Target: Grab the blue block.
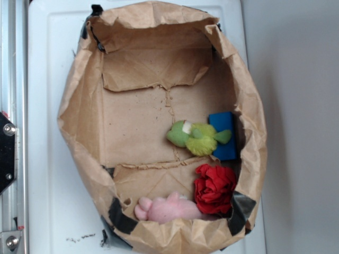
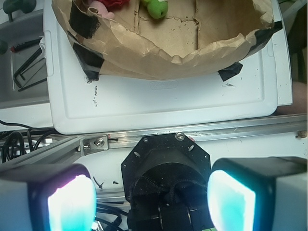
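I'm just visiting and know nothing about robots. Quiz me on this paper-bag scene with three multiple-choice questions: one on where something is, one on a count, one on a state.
1. Where is the blue block in the exterior view?
A. Outside the paper bag
B. Inside the bag, right beside the green plush toy
C. Under the pink plush toy

2. How many things lie in the bag?
A. Two
B. Four
C. Six

3. How does the gripper stand in the wrist view?
A. Open, holding nothing
B. Shut on the block
C. Shut on the red cloth flower

Answers: 1 B, the block sits against the green toy near the bag's wall. 2 B, block, green toy, pink toy, flower. 3 A, its fingers stand wide apart outside the bag.
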Motion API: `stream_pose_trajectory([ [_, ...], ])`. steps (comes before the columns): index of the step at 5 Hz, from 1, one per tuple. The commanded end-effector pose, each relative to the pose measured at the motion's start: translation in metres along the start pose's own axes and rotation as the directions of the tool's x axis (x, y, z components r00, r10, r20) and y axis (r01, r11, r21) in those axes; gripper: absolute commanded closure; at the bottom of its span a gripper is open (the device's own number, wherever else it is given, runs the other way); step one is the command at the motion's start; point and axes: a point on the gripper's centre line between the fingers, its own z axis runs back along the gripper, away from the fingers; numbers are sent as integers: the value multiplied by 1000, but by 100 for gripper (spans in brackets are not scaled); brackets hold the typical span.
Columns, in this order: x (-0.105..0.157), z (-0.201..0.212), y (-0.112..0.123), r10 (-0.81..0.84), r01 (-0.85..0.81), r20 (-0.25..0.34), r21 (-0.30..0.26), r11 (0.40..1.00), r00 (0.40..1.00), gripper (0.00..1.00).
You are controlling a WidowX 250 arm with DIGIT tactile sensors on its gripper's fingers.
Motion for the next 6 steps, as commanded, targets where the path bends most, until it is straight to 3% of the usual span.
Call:
stream_pose_trajectory([
  [1, 0, 0, 0, 0, 0, 0, 0, 1000, 1000, 0],
  [3, 98, -28, 6, 103, -104, 43, 15, 994, 994, 0],
  [4, 129, -40, 18, 80, -81, 83, 8, 997, 993, 0],
  [6, 156, -65, 41, 68, -74, 167, 26, 997, 984, 0],
])
